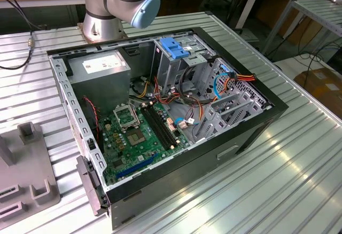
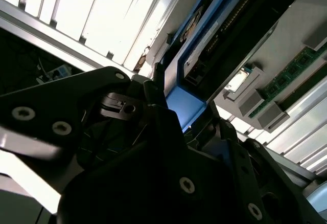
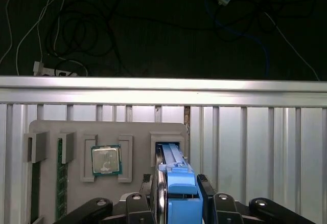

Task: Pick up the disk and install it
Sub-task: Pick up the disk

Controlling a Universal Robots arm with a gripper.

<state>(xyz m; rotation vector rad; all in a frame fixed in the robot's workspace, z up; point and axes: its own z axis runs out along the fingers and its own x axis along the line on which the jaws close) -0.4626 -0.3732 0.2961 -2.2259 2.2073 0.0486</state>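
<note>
The step in hand is judged to be the pick. The disk (image 3: 176, 162) stands on edge in a slot of the grey tray (image 3: 138, 129), with the gripper (image 3: 176, 180) set directly above it. The fingers (image 3: 205, 185) are seen one against each flat face of the disk and appear to be closed on it. No lift out of the slot can be made out.

In the second wrist view, the disk's blue rail (image 2: 186, 106) is seen pinched between the dark finger bodies. On the same tray a processor chip (image 3: 106, 160) lies just beside the disk's slot. Memory sticks (image 3: 60, 178) are held further across the tray from the slot.

For this step to go well, the grip should be kept square on the two flat faces and centred along the rail. The disk should be drawn out in line with the slot walls. Any tilt would likely make the rails bind in the tray.

The disk is carried with a blue rail uppermost and its broad faces upright. Its long axis appears to lie level along the slot, parallel to the slats of the counter (image 3: 255, 147). It runs from the gripper towards the tray edge nearest the counter's rim.
</note>
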